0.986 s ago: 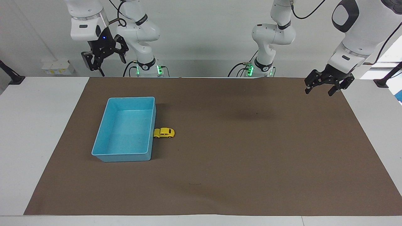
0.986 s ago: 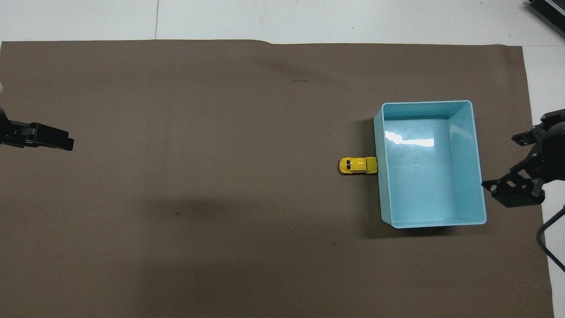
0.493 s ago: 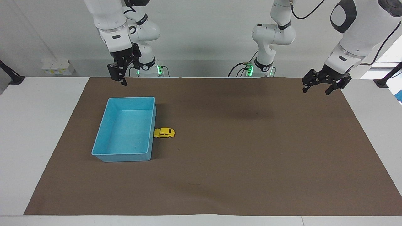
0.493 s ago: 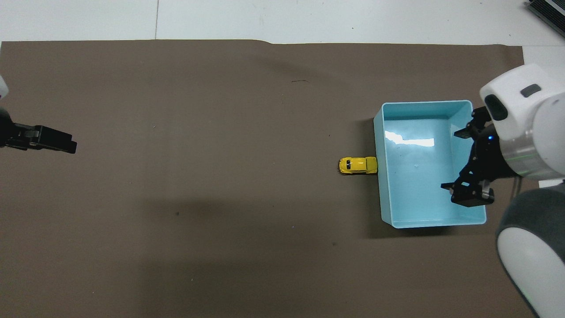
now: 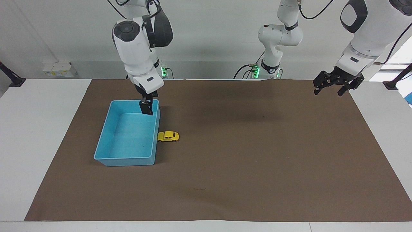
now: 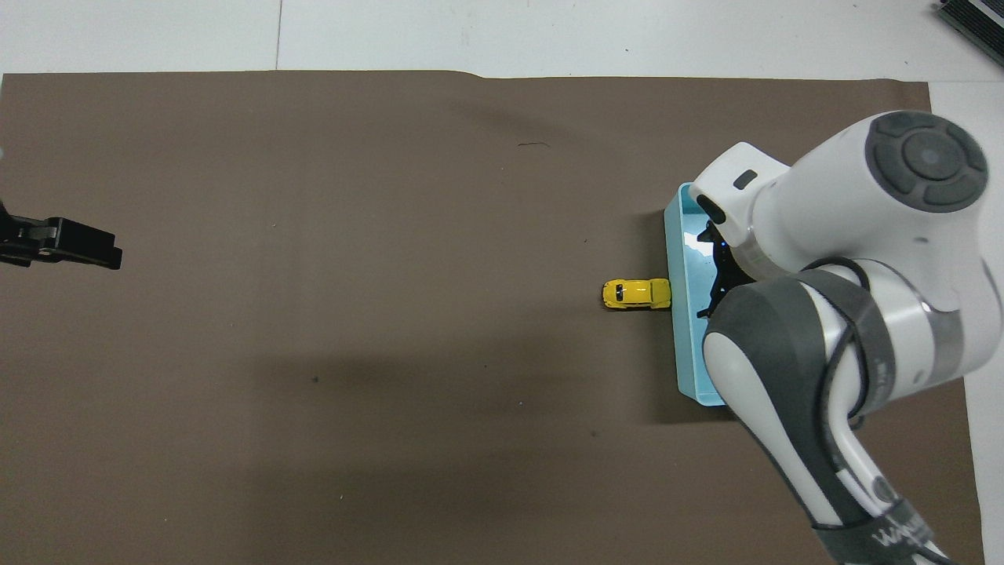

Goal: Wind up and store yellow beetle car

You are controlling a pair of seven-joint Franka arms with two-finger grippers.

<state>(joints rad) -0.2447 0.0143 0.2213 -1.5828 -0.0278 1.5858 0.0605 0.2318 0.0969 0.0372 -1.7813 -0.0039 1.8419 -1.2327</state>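
While nothing is gripped yet, the reach for the car seems the step in hand. On the brown mat (image 5: 257,154), the tray (image 5: 106,141) sits centre-left in the facing view, the car (image 5: 168,136) touching its wall. Right gripper (image 5: 146,108) hangs over the tray's upper corner, fingers apart; left gripper (image 5: 338,84) waits upper right, fingers apart. Next, the right gripper would need to shift over the car and descend.

The yellow beetle car (image 6: 637,293) touches the light blue tray (image 6: 676,314).

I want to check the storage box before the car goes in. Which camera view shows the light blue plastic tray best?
The facing view: the light blue plastic tray shows whole there, with only the right gripper over one corner. In the overhead view, the right arm hides most of the tray; only its wall beside the small yellow beetle car shows.
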